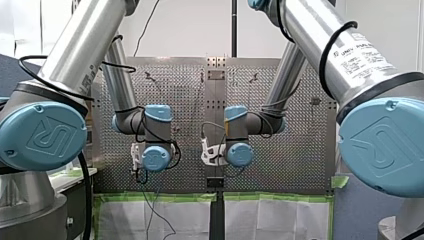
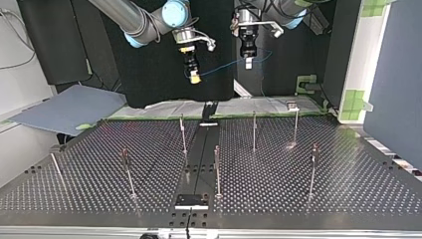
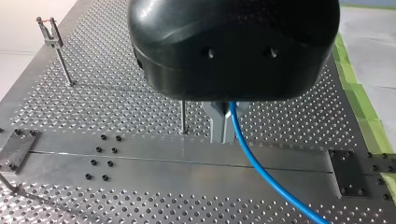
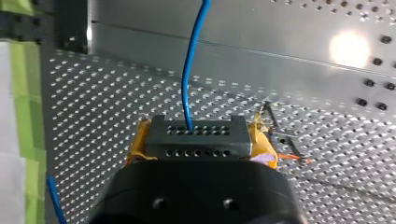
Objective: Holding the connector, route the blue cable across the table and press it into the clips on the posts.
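Right pincer: my right gripper point(image 4: 198, 145) had its yellow pads point(image 4: 138, 142) clamped on the connector point(image 4: 196, 129), likely so the blue cable point(image 4: 189, 70) could be led from its end.
Left pincer: my left gripper point(image 3: 222, 136) had its metal fingers point(image 3: 217, 126) together on the cable, seemingly to keep the run taut and guide it.
Cable: it hung between both grippers at twelve o'clock in the top view, above the table and touching no post.
Posts: thin posts point(image 2: 254, 130) with clips stood spread from nine to three o'clock around the table's centre. Every clip looked empty, so the routing seemed unstarted.
Surface: a shiny perforated table point(image 2: 308, 194) with a plain strip point(image 2: 199, 159) down its middle.
Room: a black curtain point(image 2: 149, 64) hung behind the arms, with green tape point(image 2: 356, 99) at two o'clock.
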